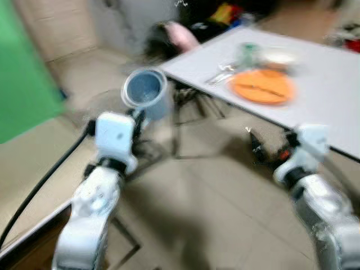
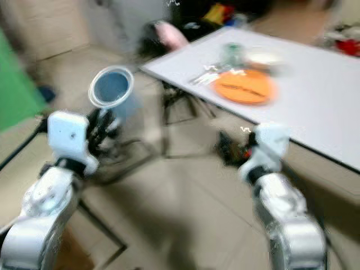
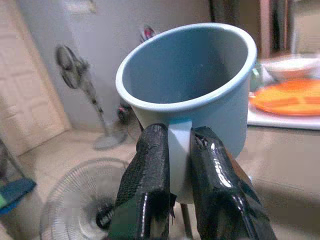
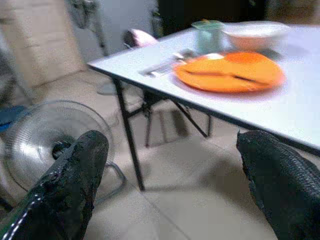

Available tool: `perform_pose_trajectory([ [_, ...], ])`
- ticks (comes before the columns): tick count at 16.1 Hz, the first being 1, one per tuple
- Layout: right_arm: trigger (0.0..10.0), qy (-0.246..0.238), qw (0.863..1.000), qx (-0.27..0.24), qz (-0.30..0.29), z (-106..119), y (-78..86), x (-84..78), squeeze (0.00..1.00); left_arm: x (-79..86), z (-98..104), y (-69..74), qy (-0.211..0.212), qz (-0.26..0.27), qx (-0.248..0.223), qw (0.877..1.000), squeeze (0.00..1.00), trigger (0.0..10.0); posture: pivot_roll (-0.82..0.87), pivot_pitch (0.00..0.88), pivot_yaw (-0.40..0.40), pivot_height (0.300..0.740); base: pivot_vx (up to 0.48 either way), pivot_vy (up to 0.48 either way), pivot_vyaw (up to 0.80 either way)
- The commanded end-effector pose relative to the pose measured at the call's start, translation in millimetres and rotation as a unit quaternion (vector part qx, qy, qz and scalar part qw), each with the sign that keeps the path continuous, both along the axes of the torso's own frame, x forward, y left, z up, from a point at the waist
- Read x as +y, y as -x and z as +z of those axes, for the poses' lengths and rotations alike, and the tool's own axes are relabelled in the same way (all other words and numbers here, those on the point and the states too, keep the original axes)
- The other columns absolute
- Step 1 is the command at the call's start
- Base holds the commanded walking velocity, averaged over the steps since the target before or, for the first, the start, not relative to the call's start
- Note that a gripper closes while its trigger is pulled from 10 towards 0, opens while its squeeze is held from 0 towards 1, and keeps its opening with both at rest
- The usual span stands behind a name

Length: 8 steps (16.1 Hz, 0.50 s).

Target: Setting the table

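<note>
Tiled floor (image 1: pixel 202 191), white folding table (image 1: pixel 332 84), floor fan (image 4: pixel 47 142), green panel (image 1: pixel 22 84).

I counted one blue cup (image 3: pixel 200 85), pinched by its handle in my left tool (image 3: pixel 177 165). On the one table (image 4: pixel 300 115) I saw one orange plate (image 4: pixel 230 72), one white bowl (image 4: pixel 255 34) and one green cup (image 4: pixel 209 34). Two fans stood on the floor (image 4: pixel 200 200): one low (image 4: pixel 50 145), one tall (image 3: pixel 75 70).

You have two silver arms, each ending in a boxy white wrist housing. A black cable trails back from the left arm's wrist. The left gripper (image 3: pixel 172 195) has two long black fingers, glossy with a fine textured grip; the right gripper (image 4: pixel 172 185) shows the same rough black finish.
</note>
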State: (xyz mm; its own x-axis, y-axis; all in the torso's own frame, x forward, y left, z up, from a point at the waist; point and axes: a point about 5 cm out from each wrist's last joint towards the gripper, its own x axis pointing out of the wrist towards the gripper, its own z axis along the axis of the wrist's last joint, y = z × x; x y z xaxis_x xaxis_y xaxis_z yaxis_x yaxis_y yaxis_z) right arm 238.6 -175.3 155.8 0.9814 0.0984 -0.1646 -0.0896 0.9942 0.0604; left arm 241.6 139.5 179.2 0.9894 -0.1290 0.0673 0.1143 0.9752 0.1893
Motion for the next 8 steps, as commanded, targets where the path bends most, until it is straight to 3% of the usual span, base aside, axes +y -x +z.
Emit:
perform_pose_trajectory([
  [1,10.0,0.009,1.0,-0.001,-0.017,2.1,0.5,-5.0,0.0,1.0,0.4,0.6,0.001,0.0,-0.007,1.0,0.0,10.0,-0.1,0.0,0.115,0.74,0.0,-0.398,-0.76],
  [6,10.0,0.012,0.999,0.003,-0.035,-0.4,0.4,-8.5,0.0,-1.7,-6.8,2.7,0.004,-0.006,0.002,1.0,0.0,10.0,-0.11,0.0,0.114,0.74,0.0,-0.396,-0.77],
  [8,10.0,0.012,0.999,0.003,-0.035,0.1,0.5,-7.0,0.0,0.6,-10.8,4.8,0.019,0.009,0.004,1.0,0.0,10.0,-0.12,0.0,0.115,0.74,0.0,0.0,-0.76],
])
